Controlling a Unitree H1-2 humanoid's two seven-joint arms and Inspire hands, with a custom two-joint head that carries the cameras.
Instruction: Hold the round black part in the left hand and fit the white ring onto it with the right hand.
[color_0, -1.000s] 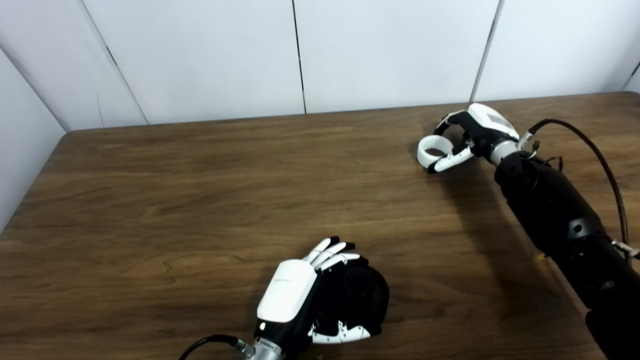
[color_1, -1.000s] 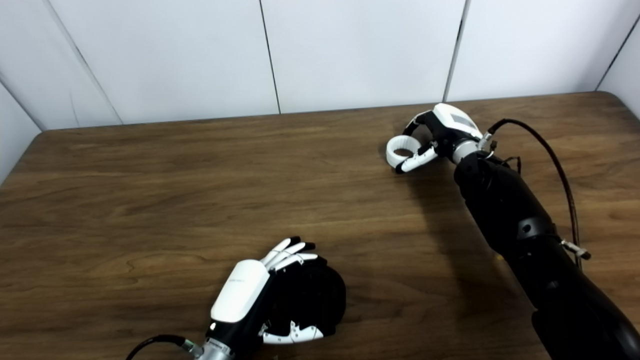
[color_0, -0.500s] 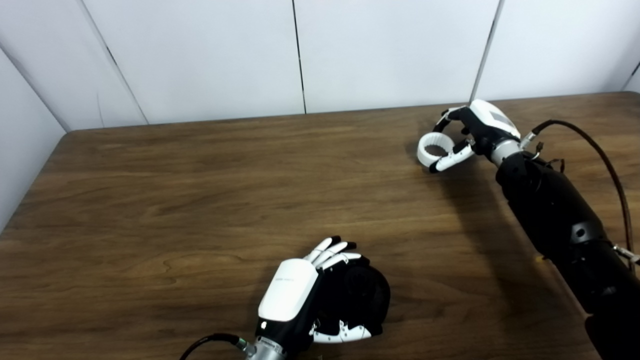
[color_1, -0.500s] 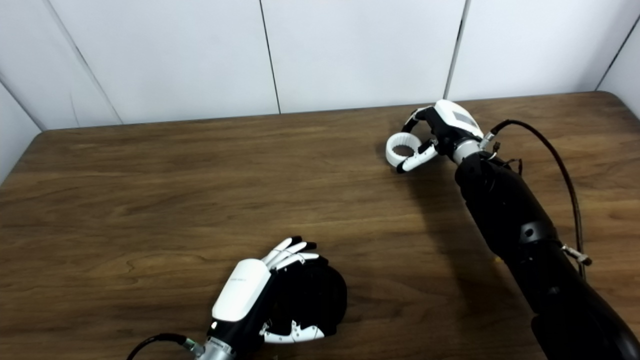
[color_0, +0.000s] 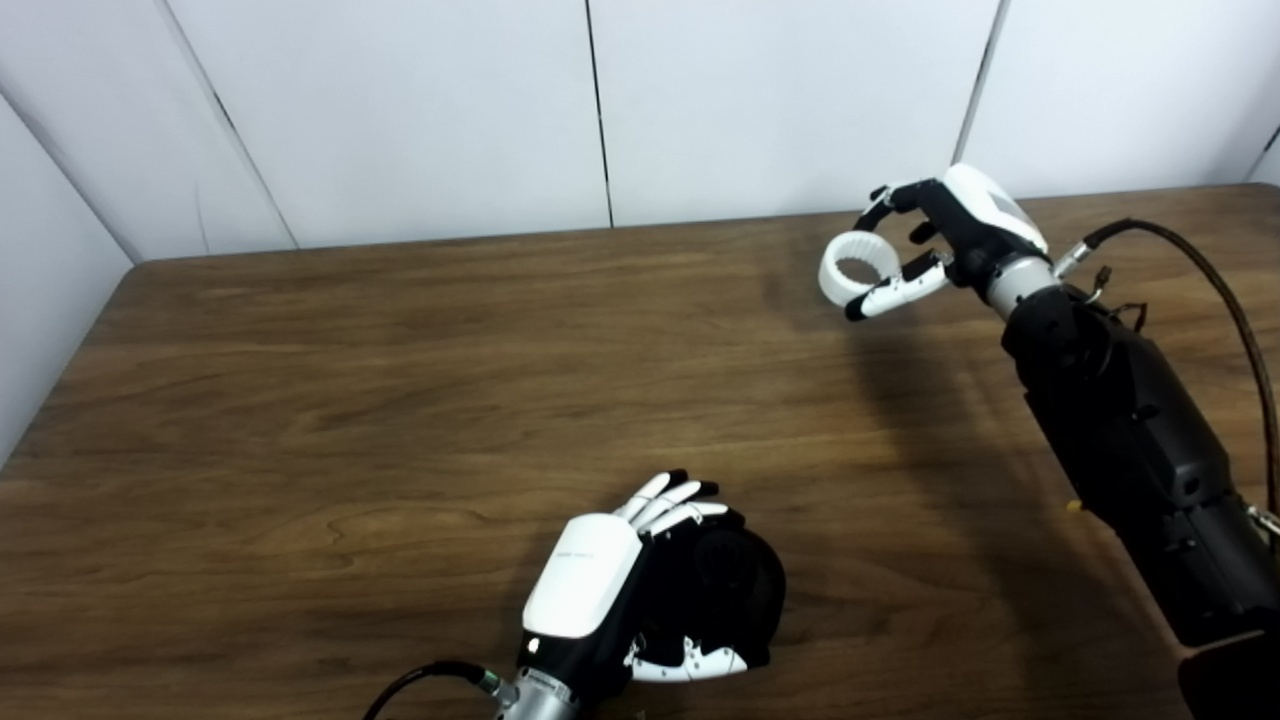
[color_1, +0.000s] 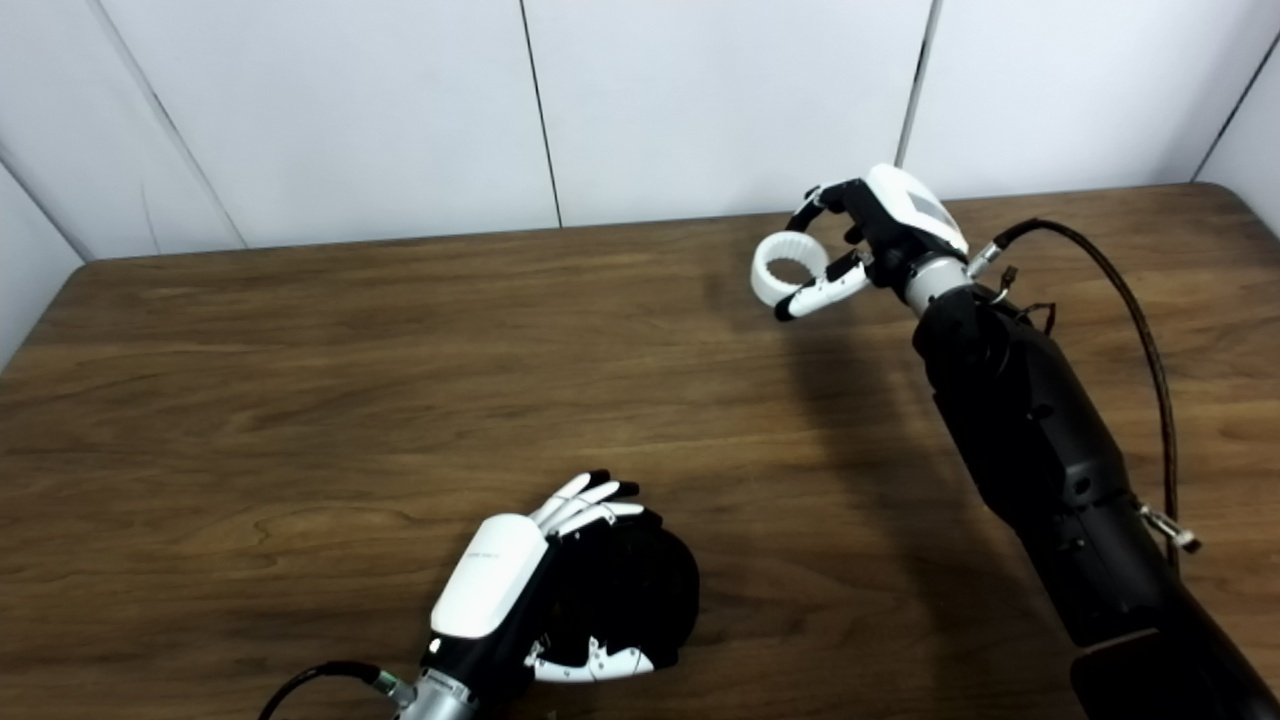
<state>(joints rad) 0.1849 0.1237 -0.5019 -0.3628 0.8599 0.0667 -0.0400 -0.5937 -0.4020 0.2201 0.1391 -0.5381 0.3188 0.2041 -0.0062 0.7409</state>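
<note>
My left hand (color_0: 610, 590) is at the table's near edge, shut on the round black part (color_0: 735, 590), which rests low at the table top with its face turned right. The part also shows in the right eye view (color_1: 640, 595). My right hand (color_0: 945, 240) is at the far right, shut on the white ring (color_0: 855, 270), pinched between thumb and fingers. The ring hangs above the table with its opening facing the camera. It also shows in the right eye view (color_1: 787, 267). The two hands are far apart.
The brown wooden table (color_0: 400, 400) fills the view, with white wall panels (color_0: 600, 100) behind its far edge. A black cable (color_0: 1200, 290) loops from my right wrist over the table's right side. The right forearm (color_0: 1130, 440) casts a shadow on the wood.
My right hand has lifted the white ring off the table and moved it slightly left and up. My left hand with the black part has shifted very little.
</note>
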